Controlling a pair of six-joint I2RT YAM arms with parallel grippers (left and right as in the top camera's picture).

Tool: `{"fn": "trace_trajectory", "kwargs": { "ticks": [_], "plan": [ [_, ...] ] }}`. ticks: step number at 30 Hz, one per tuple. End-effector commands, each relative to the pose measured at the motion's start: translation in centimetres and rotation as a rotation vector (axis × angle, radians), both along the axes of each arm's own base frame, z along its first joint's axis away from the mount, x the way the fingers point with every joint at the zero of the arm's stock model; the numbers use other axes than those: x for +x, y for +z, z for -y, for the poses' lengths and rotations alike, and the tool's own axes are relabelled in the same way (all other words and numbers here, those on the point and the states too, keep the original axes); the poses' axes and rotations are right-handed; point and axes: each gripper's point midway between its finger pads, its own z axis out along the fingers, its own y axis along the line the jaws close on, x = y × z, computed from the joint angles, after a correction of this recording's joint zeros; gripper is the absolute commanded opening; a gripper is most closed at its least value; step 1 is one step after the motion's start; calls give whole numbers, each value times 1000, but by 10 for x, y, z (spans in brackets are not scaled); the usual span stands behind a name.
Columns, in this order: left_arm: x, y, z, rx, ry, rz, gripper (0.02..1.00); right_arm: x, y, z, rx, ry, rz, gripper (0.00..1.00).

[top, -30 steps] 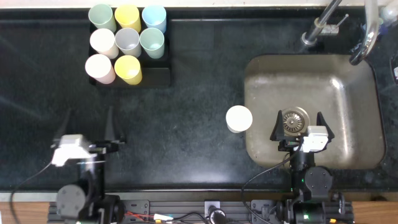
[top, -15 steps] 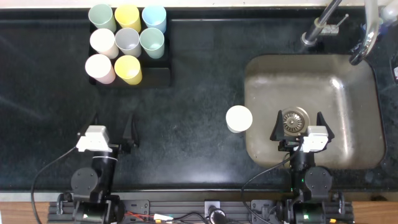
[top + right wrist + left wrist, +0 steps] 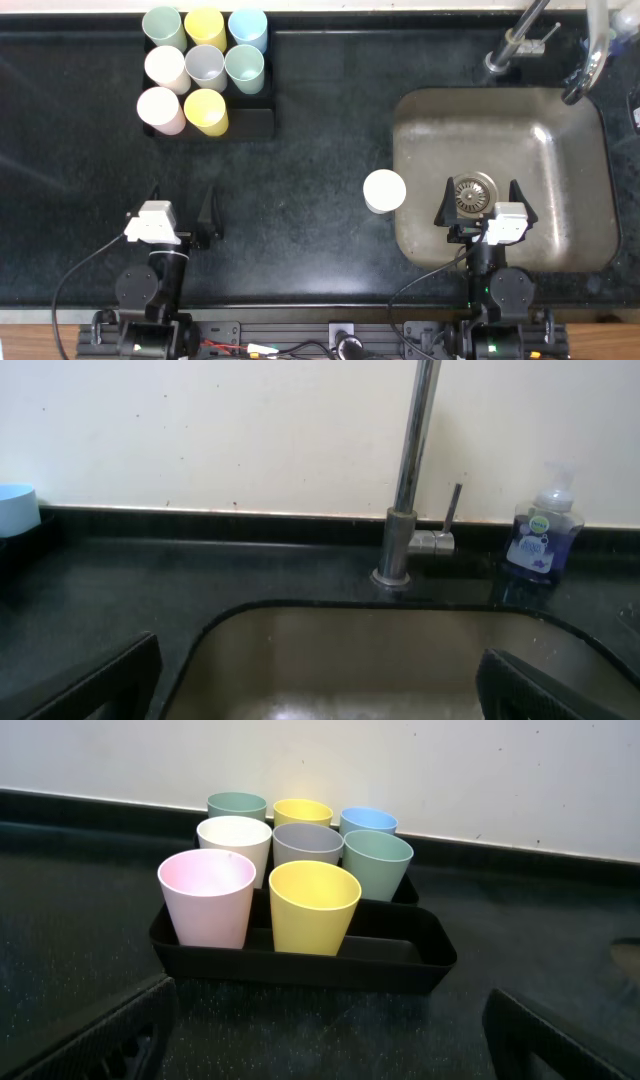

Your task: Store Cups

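The loose white cup stands on the counter just beside the sink, well apart from the tray, which holds eight cups and has one corner slot vacant. The cup is judged to be light, smooth plastic, so it should be pinched across the wall near the rim, where it may slip or tip. The left gripper and right gripper stand spread and empty. The cups carry no writing, and the soap bottle label is too small to read.

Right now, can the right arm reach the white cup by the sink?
Probably yes: the white cup stands alone on the counter, just beside the open right gripper, with nothing between them.
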Motion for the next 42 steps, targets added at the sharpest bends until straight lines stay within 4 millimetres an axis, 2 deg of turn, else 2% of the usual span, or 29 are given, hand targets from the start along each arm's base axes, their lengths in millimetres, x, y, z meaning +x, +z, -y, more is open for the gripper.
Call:
{"fn": "trace_trajectory", "kwargs": {
  "ticks": [1, 30, 37, 42],
  "plan": [
    [0, 0, 1, 24, -11, 5, 1000, 0, -4, 0, 0, 3, 0, 998],
    [0, 0, 1, 24, -11, 5, 1000, 0, -4, -1, 1, 7, 0, 998],
    [0, 0, 1, 24, -11, 5, 1000, 0, -4, -2, 47, 11, -1, 996],
    [0, 0, 1, 24, -11, 5, 1000, 1, -6, -7, 174, 39, -9, 998]
  ]
}}
